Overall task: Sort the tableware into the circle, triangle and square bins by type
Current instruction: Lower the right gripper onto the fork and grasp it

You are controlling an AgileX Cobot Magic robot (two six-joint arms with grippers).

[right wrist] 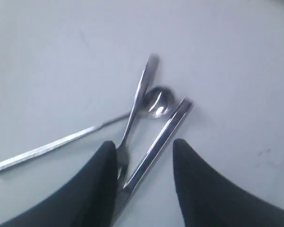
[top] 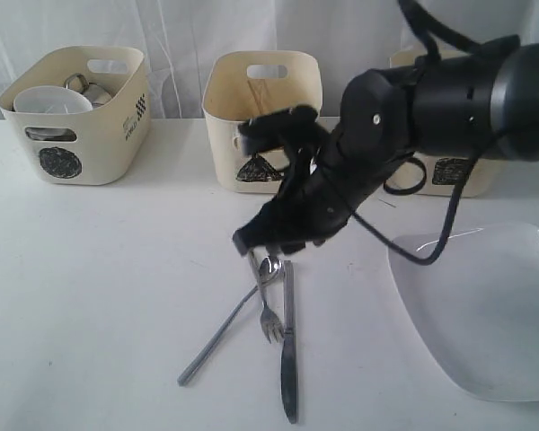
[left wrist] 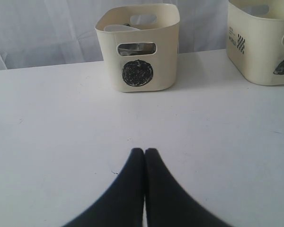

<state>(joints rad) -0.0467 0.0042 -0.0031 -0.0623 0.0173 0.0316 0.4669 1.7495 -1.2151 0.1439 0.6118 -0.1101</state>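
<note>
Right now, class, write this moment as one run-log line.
left pincer shut, nothing held | right pincer open above fork, knife, spoon | plate on table | white bowl in circle bin

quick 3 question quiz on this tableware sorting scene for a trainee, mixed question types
1. True or false: the black right gripper is shut on the steel table knife.
2. The small white bowl sits in which cream plastic bin? A circle-marked bin B triangle-marked C square-marked
3. Fill in: in the exterior view, the large white squarish plate lies to the ___ of the knife.
Key: 1 false, it is open; 2 A; 3 right
</note>
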